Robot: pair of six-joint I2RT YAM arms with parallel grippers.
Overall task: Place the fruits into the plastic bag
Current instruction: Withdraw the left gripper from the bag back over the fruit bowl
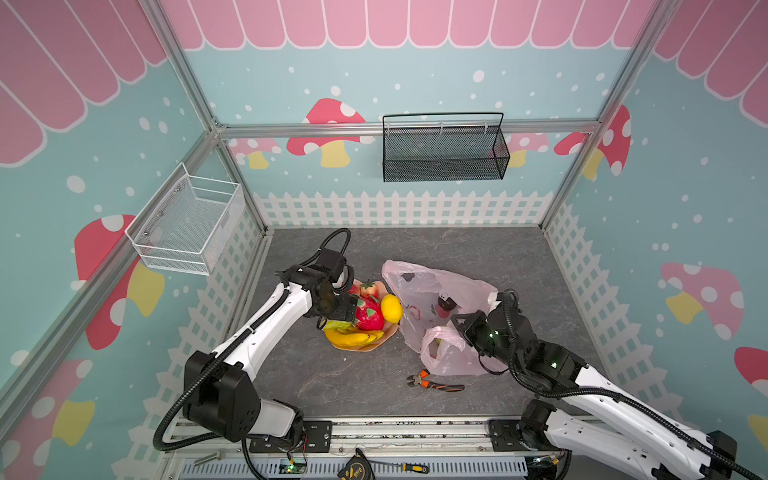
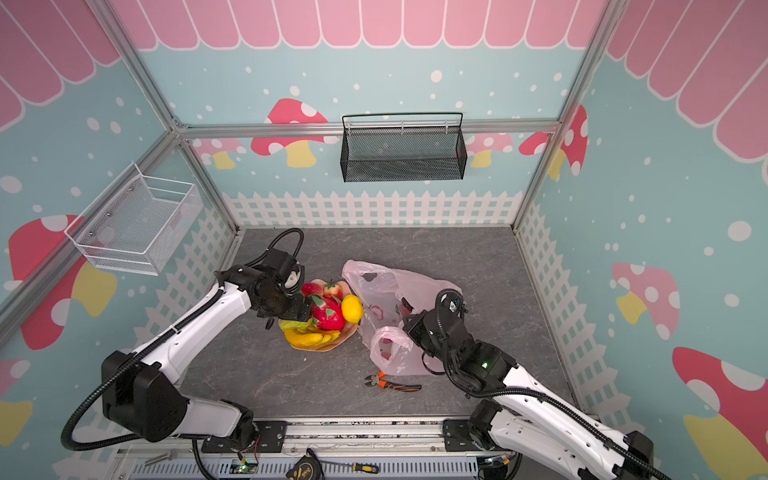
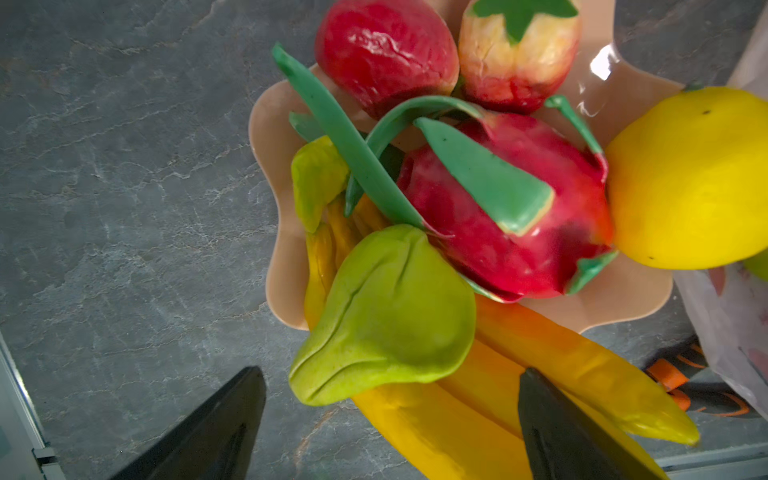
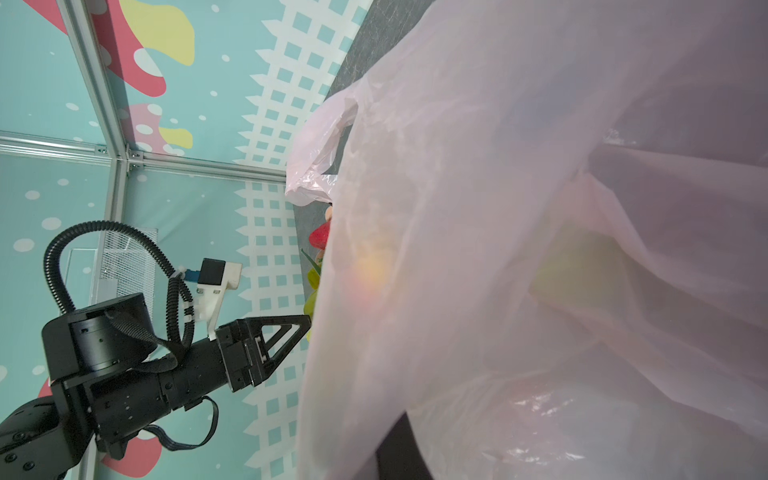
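Tape measure (image 1: pixel 352 468) and screwdriver (image 1: pixel 411 468) lie at the front edge, off the table (image 1: pixel 316 386). On the table, pliers (image 1: pixel 434 381) lie just in front of the bag (image 1: pixel 415 286); the left wrist view catches only their orange grips beside the film. The bag lies crumpled, right of centre.

Right gripper (image 1: pixel 457 321) is closed at the bag's near side, probably pinching the rim. Pink film fills its wrist view and hides the fingertips. That view does show a pale green fruit (image 4: pixel 582 270) glowing through the film. Both top views show a dark fruit (image 1: pixel 447 304) inside the bag.

Just left of the bag sits the plate (image 1: pixel 388 332) with the rest. The bananas (image 1: pixel 353 337) lie at its near edge, the dragon fruit (image 1: pixel 369 316) in the middle and the lemon (image 1: pixel 391 308) against the bag. A red fruit (image 3: pixel 386 54) and a strawberry (image 3: pixel 519 54) lie behind.

Left gripper (image 3: pixel 390 374) hangs over the plate's left side, jaws wide, holding nothing. In the top views it covers most of a green fruit (image 3: pixel 386 316), which the wrist view shows resting on the bananas.

Farther off, a white basket (image 1: pixel 187 224) hangs on the left wall and a black basket (image 1: pixel 444 149) on the back wall.
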